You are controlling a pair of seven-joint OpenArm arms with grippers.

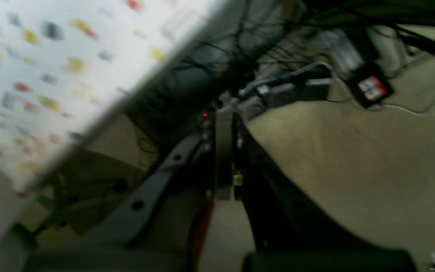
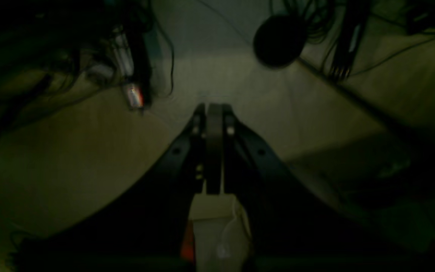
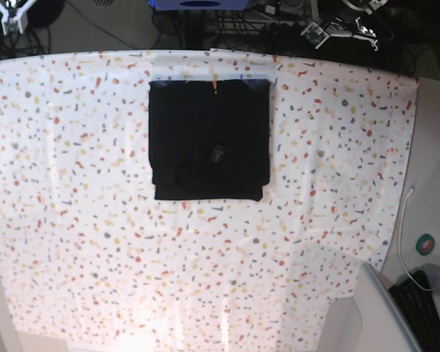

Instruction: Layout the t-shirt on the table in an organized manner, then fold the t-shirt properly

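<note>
**Base view: shirt folded, both grippers closed**

You see the table [image 3: 73, 220] filling the frame, the t-shirt [image 3: 209, 139] a folded square at upper centre. Left gripper [image 1: 223, 113] and right gripper [image 2: 214, 107] are pressed together, empty, off the table.

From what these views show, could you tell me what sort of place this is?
Most likely a robotics lab or workshop bench, not a home. A folded black t-shirt lies on a table covered in speckled cloth, tangled cables hang off its far edge, and a keyboard sits at one side.
</note>
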